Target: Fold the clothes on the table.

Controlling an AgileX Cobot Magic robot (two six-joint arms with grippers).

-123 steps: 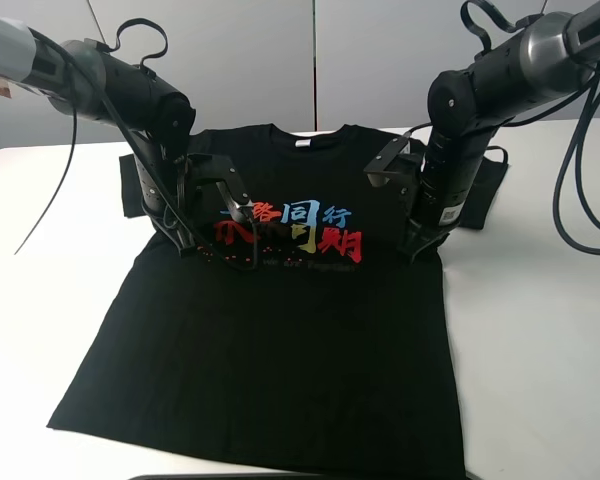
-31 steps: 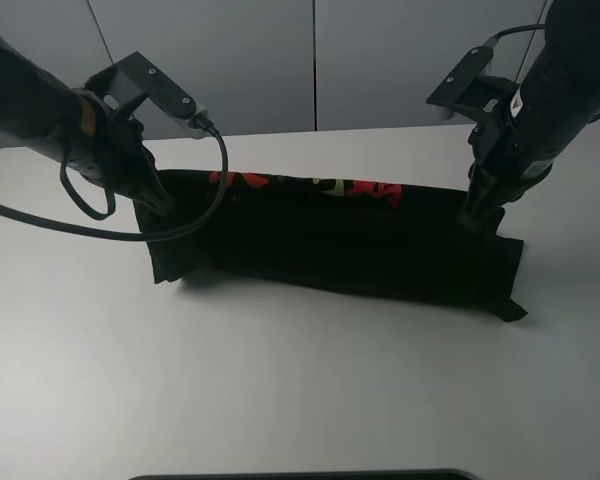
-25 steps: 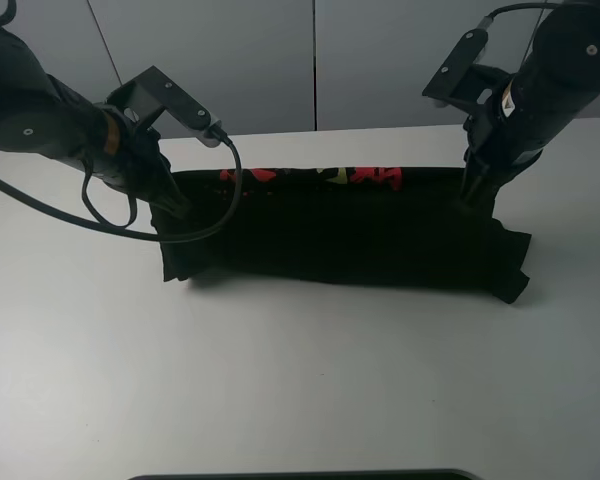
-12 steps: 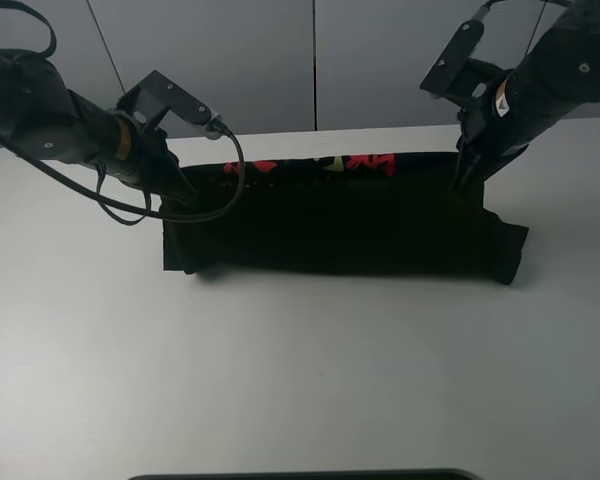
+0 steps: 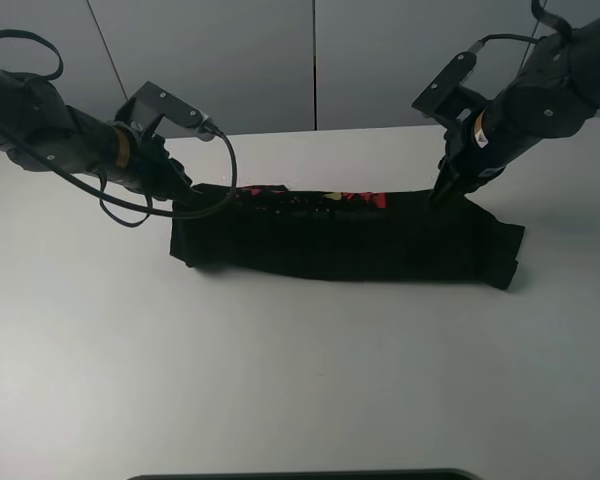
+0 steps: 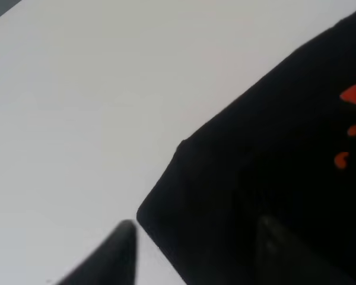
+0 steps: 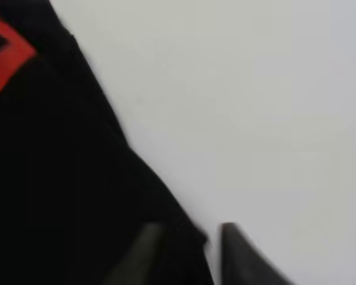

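Overhead, the shirt [image 5: 345, 235] lies folded into a band far on the table [image 5: 280, 380]; only wrist views show the left gripper [image 6: 196, 225] spread astride its corner, the right gripper [image 7: 190, 228] narrowly parted at its edge

Desk [image 5: 300, 400]: white, matte, plain.
On desk: one black T-shirt [image 5: 350, 240], folded into a long band, lying crosswise toward the far side.
Print: red and yellow marks along the band's far edge.
Band's right end: thicker, rumpled, corner hanging lower.
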